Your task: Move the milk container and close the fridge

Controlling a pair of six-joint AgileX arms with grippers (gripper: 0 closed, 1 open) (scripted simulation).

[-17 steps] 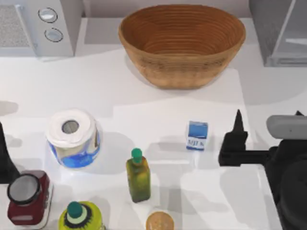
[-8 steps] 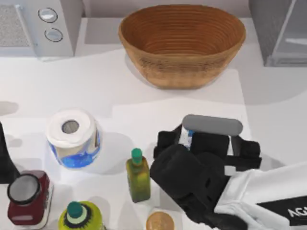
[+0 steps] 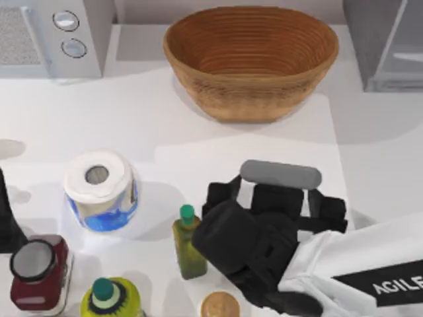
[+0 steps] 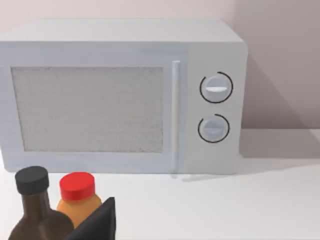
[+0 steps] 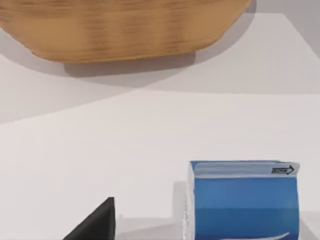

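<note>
The milk container [image 5: 242,200], a small carton with a blue top, stands upright on the white table close in front of the right wrist camera. In the top view it is hidden under my right arm. My right gripper [image 3: 271,198] hangs over the table's middle right, right of the olive-green bottle [image 3: 189,244]. The wicker basket [image 5: 120,25] stands beyond the carton. The fridge [image 3: 386,46], a grey box with a pale door panel, is at the back right corner. My left gripper [image 3: 6,221] stays parked at the left edge.
A grey microwave [image 3: 53,36] with two knobs is at the back left. A paper roll [image 3: 100,190], a dark red jar [image 3: 36,271], a yellow-green bottle [image 3: 109,300] and a round brown lid [image 3: 220,306] stand along the front. Two bottles [image 4: 50,205] stand near the left gripper.
My right arm swung in from the right edge to over the carton, covering it in the top view, then shifted a little more to the left and front. The left arm stayed put.
</note>
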